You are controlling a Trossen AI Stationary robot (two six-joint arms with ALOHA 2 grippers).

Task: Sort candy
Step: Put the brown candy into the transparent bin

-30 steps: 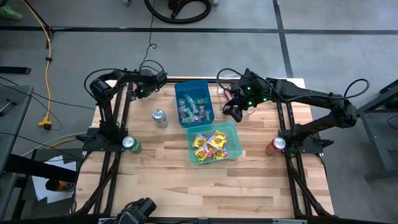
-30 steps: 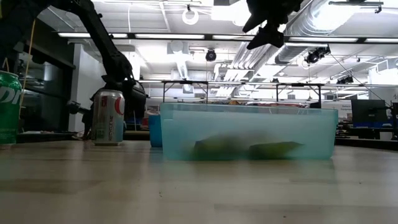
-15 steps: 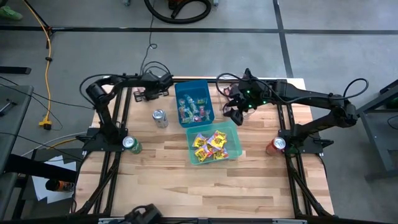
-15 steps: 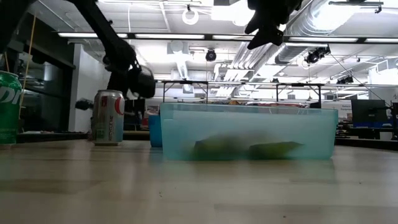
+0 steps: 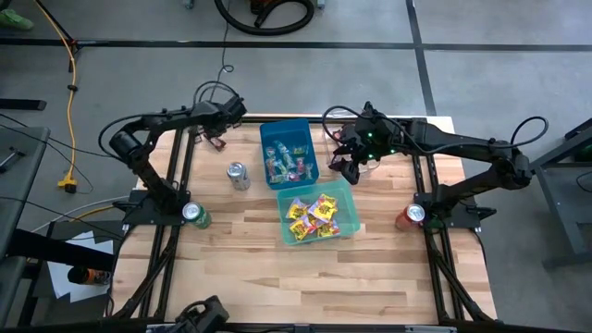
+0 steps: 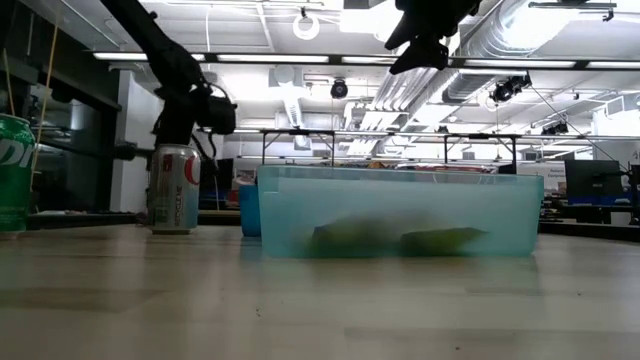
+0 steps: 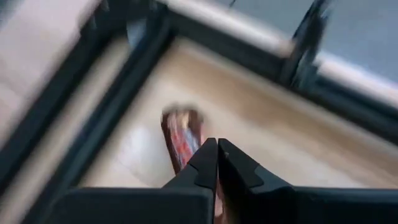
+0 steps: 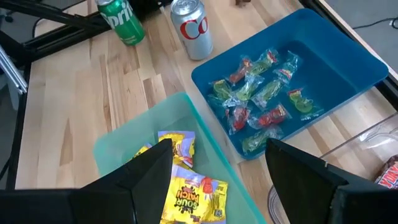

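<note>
Left wrist view is blurred: I see my left pincer (image 7: 217, 163) clenched over a maroon candy (image 7: 182, 138). My right pincer (image 8: 217, 171) hangs released above the bins, fingertips in view.

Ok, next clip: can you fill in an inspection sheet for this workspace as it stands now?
Surface: wooden table, dark frame rails along its sides.
Job's things: blue bin holding small green and red sweets; teal bin holding yellow packets; one dark wrapped candy on the wood near the far left corner.
Clutter: silver can beside the blue bin, green can at the left arm's base, red can at the right arm's base.
Grippers: left gripper shut with nothing between its fingers, over the dark candy; right gripper open beside the bins.
Cables: yellow cord on the floor at left.
Surroundings: workshop with ceiling lights and benches; no people seen.
</note>
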